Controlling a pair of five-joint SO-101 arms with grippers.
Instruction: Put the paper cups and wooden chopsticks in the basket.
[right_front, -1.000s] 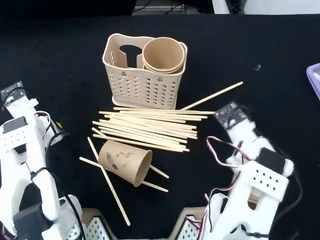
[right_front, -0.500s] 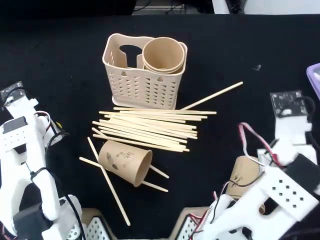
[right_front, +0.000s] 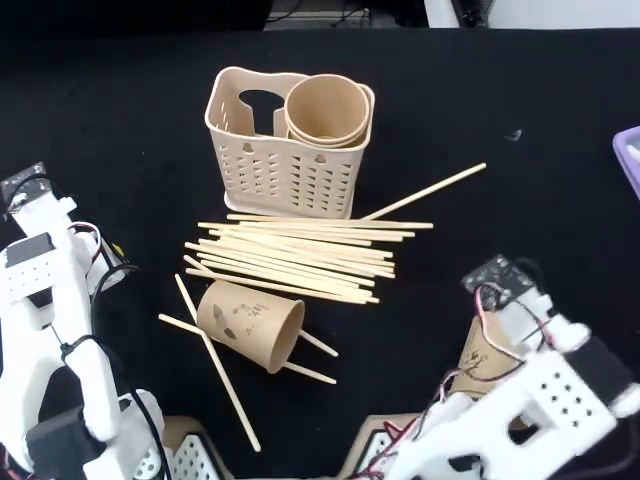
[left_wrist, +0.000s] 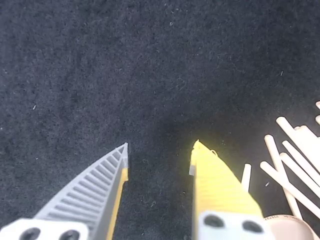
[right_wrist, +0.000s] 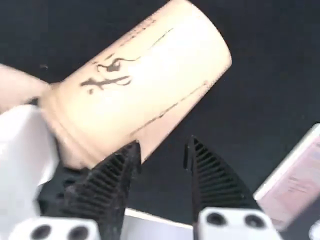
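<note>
One black table (right_front: 120, 120) bears one beige slotted basket (right_front: 280, 170) with stacked tan cups (right_front: 327, 108) in one compartment. Two printed cups lie sideways: the first cup (right_front: 250, 325) across three loose chopsticks (right_front: 215, 365), the second cup (right_wrist: 135, 95) just beyond the right gripper (right_wrist: 162, 147), its jaws slightly apart and empty. The left gripper (left_wrist: 160, 150) stands open, empty. A dozen-odd pale piled chopsticks (right_front: 300, 255) lie before the basket.

A black table (right_front: 120, 110) carries a basket (right_front: 280, 175), loose chopsticks (right_front: 300, 255) and a tipped paper cup (right_front: 250, 325).
</note>
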